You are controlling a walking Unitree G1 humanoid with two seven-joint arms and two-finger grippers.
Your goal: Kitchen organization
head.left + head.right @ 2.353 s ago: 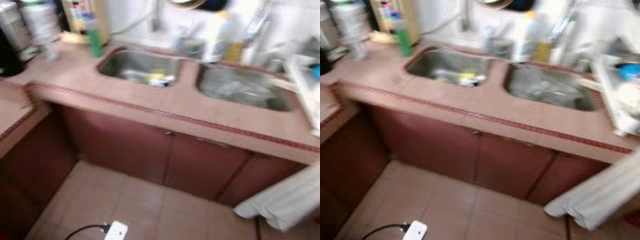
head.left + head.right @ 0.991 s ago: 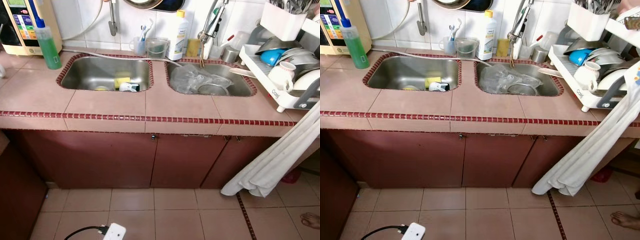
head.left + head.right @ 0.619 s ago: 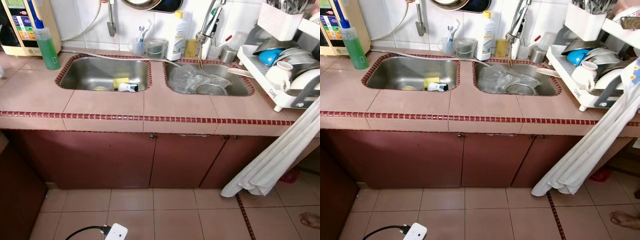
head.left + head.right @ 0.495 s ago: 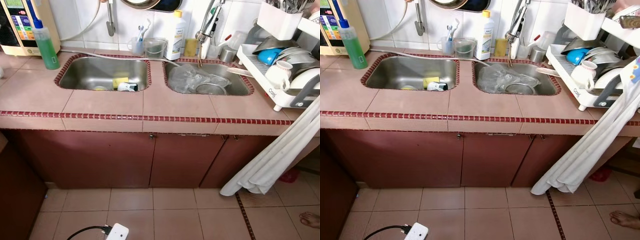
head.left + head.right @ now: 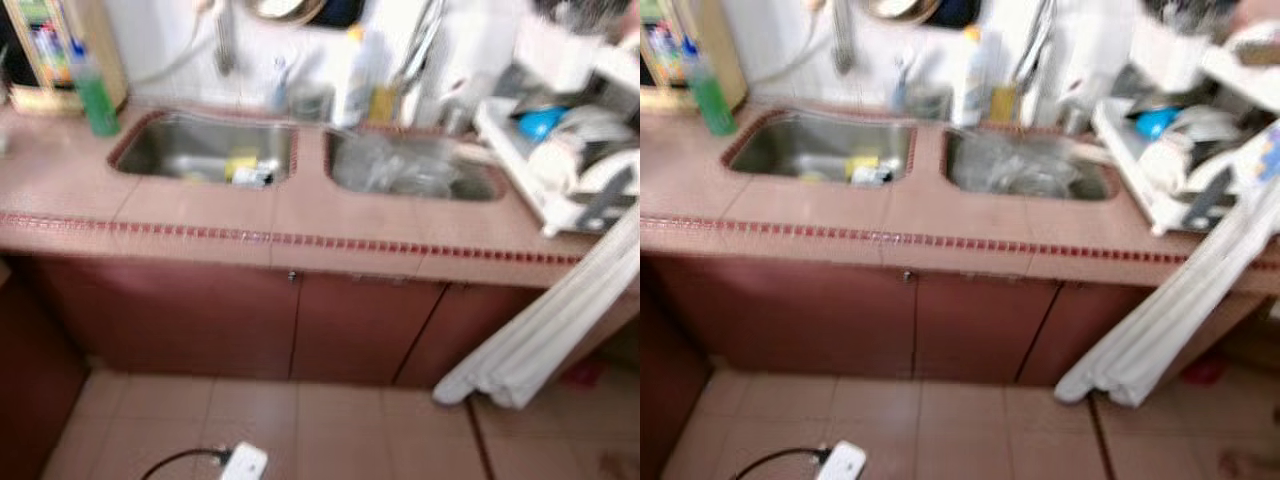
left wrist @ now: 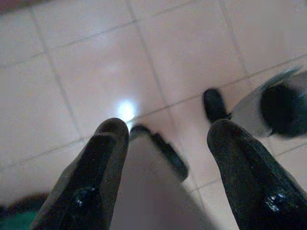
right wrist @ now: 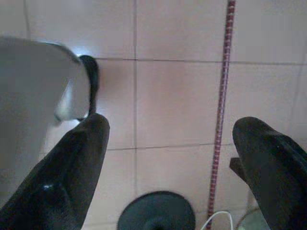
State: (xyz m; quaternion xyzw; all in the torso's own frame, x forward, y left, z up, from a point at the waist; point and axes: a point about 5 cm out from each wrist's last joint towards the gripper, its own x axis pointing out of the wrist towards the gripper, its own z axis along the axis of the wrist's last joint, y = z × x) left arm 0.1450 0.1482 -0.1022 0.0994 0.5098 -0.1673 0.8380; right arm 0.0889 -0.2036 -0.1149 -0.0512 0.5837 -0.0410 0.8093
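Ahead of me a pink tiled surface [image 5: 200, 215] with a dark red trim runs across; brown cabinet doors [image 5: 190, 315] sit below, white wall tiles [image 5: 170, 35] at twelve o'clock, pale floor tiles [image 5: 330, 430] underfoot.

no legible text, labels too blurred

Both arms are moving, pointing down at floor. Left tool [image 6: 165, 139]: fingers spread apart, nothing held. Right tool [image 7: 175, 139]: fingers wide apart, nothing held.
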